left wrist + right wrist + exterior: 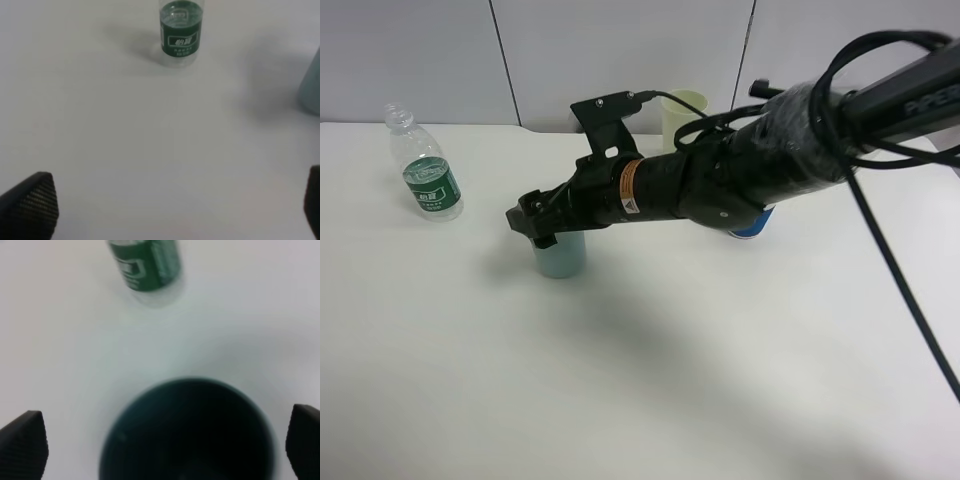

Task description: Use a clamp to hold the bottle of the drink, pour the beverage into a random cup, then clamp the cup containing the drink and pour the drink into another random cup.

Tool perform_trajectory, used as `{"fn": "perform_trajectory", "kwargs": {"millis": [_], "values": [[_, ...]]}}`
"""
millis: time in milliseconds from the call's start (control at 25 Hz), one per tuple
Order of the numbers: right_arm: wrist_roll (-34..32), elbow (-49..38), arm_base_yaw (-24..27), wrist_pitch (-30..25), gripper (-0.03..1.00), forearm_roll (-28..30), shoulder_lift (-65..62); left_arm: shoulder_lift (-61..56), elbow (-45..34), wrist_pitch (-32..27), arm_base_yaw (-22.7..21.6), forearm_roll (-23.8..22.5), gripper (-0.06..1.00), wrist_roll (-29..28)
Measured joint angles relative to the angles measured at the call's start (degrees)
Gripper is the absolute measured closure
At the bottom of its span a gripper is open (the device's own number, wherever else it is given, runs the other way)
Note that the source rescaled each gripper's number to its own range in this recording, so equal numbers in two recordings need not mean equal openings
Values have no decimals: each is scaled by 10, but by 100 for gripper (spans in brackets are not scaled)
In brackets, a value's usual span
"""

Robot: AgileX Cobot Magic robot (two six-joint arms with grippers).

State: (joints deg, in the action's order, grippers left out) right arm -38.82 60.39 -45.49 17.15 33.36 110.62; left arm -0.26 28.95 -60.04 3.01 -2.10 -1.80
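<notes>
While my right gripper [542, 228] reaches across the middle of the white surface [650, 370], its fingers [22, 445] stand released on either side of the teal cup [560, 257], and I see no contact with its wall. That cup stands upright, directly beneath the gripper, its dark inside filling the right wrist view. My left gripper [175, 210] hangs spread wide with nothing between its fingers. I note the bottle [423, 168] upright near the far left edge, well apart from the teal cup. A pale yellow-green cup [682, 116] stands at the far edge, partly hidden behind the arm.
</notes>
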Motion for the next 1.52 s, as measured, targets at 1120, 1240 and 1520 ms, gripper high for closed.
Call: {"fn": "perform_trajectory", "kwargs": {"millis": [1120, 1240, 1520], "values": [[199, 0, 255, -463, -3, -129, -323, 0, 0, 0, 0, 0, -6, 0], [214, -1, 299, -481, -3, -142, -352, 0, 0, 0, 0, 0, -6, 0], [257, -65, 407, -478, -3, -177, -443, 0, 0, 0, 0, 0, -6, 0]]}}
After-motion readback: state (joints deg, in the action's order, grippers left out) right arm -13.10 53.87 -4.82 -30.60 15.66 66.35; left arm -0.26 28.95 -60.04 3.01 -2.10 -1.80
